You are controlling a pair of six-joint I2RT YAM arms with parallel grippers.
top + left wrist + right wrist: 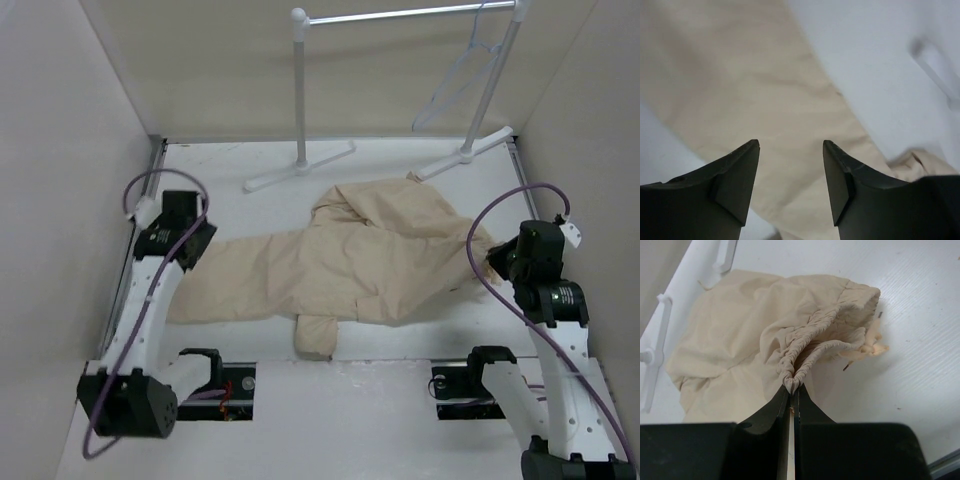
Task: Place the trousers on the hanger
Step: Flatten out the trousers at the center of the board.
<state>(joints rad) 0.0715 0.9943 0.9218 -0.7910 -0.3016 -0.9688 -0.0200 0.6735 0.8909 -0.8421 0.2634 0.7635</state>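
The beige trousers lie crumpled across the middle of the table, one leg stretching left. The pale hanger hangs from the rack rail at the back right. My right gripper is shut on the gathered elastic waistband of the trousers at their right end; in the top view it sits at the cloth's right edge. My left gripper is open and empty, hovering well above a trouser leg; in the top view it is at the leg's left end.
A white tube rack with a metal rail stands at the back; its feet lie on the table just behind the trousers. Grey walls close in both sides. Slots in the near edge hold the arm bases.
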